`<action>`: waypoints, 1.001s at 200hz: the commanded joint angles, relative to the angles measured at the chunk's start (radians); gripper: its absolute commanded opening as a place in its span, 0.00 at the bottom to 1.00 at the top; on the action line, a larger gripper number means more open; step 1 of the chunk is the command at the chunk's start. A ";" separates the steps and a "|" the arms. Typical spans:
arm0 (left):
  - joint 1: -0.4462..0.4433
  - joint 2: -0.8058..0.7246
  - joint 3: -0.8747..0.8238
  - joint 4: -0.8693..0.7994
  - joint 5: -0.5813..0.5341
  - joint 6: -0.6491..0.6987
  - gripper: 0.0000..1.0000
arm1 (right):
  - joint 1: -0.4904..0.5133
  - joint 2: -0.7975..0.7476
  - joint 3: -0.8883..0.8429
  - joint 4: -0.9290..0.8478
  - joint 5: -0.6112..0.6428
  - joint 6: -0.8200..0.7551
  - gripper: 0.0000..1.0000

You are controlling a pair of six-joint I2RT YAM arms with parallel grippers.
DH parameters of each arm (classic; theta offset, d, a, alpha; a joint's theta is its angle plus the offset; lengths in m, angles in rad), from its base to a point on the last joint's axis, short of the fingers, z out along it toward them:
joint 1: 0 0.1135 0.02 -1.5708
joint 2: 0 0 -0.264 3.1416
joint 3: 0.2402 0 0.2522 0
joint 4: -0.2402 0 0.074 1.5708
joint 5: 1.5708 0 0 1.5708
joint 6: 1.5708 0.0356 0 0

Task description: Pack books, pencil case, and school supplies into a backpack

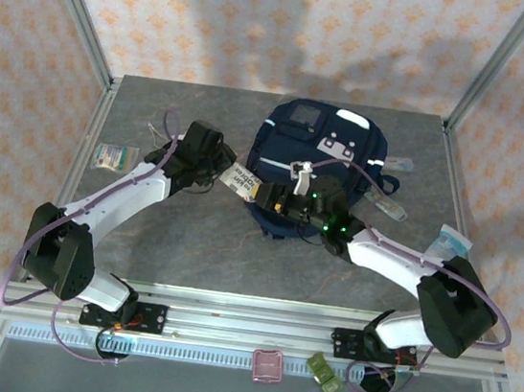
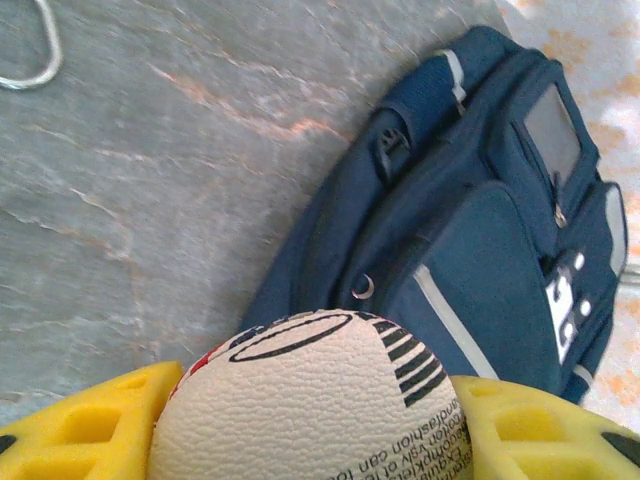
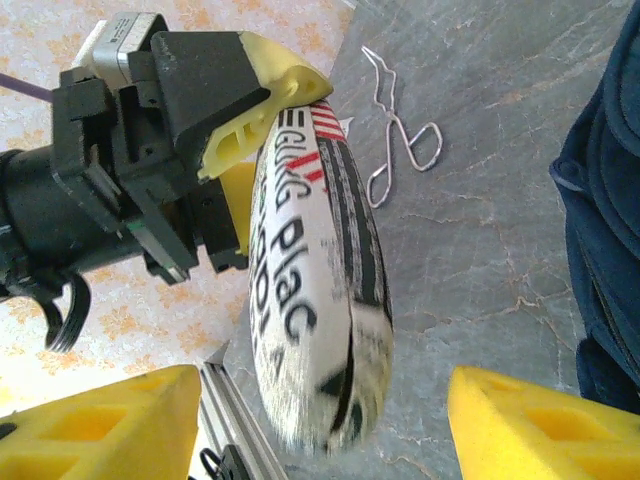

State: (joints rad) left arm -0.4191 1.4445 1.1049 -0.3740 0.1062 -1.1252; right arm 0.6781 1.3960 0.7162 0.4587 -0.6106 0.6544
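The grey stone-patterned bench (image 1: 189, 235) carries the navy backpack (image 1: 320, 160), which lies near the middle with its front pocket up, showing white patches and grey stripes. It looks like limp cloth, so its mouth will likely sag and need holding open. Just left of the bag's near end, the white printed packet (image 1: 242, 182) is held above the bench in the left jaws, which are closed across its width. It is a plump oblong with pebbled skin, black lettering and red marks. It is probably light and squashy, best taken across its flat faces near the free end. The right jaws stand wide on either side of that free end, gripping nothing. A pair of thin metal tongs (image 3: 400, 150) lies beyond.
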 commanded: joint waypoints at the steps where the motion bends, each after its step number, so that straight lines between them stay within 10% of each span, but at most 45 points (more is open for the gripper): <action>1: -0.030 0.021 0.038 0.041 0.024 -0.002 0.43 | 0.006 0.016 0.038 0.060 0.010 0.016 0.65; 74: -0.061 0.012 0.053 0.106 0.061 0.006 0.65 | 0.007 0.010 0.014 0.079 0.014 0.039 0.24; 130: -0.040 -0.051 0.040 0.215 0.046 0.205 0.86 | -0.036 -0.183 -0.051 -0.027 0.120 0.030 0.20; 200: -0.099 0.031 0.083 0.240 0.129 0.749 0.79 | -0.338 -0.572 -0.106 -0.401 0.223 0.044 0.18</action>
State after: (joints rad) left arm -0.4618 1.4010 1.1324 -0.1322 0.1852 -0.6655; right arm 0.4137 0.9241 0.6132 0.2012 -0.4538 0.7033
